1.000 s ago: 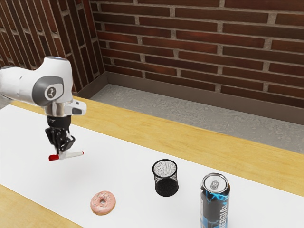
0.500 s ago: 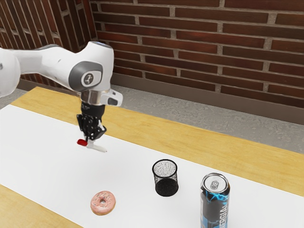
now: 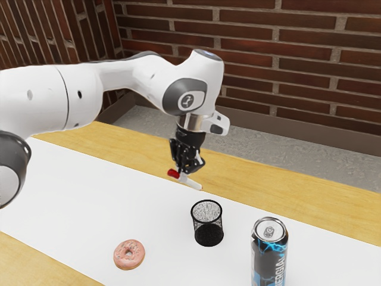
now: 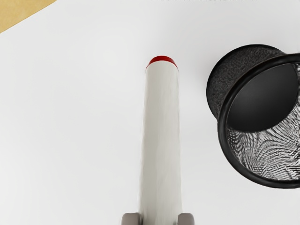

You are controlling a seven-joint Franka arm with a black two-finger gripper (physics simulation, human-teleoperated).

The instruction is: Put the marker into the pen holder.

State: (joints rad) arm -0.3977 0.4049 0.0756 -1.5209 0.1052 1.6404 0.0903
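Note:
My gripper is shut on the white marker with a red cap, held up above the table and tilted a little down toward its white end. The black mesh pen holder stands upright, below the marker and a little to the exterior view's right. In the wrist view the marker runs out from between two grey fingertips, one against each side, its far end red-tipped. Beside it is the open rim of the pen holder; the marker is outside it.
A pink donut lies on the white table surface, toward the exterior view's left of the pen holder. A tall dark can stands close by on the holder's other side. Behind the table rises a brick wall.
My arm has carried the marker toward the exterior view's right, from the far left to near the pen holder. The marker has turned somewhat on the way. Pen holder, donut and can have stayed put.

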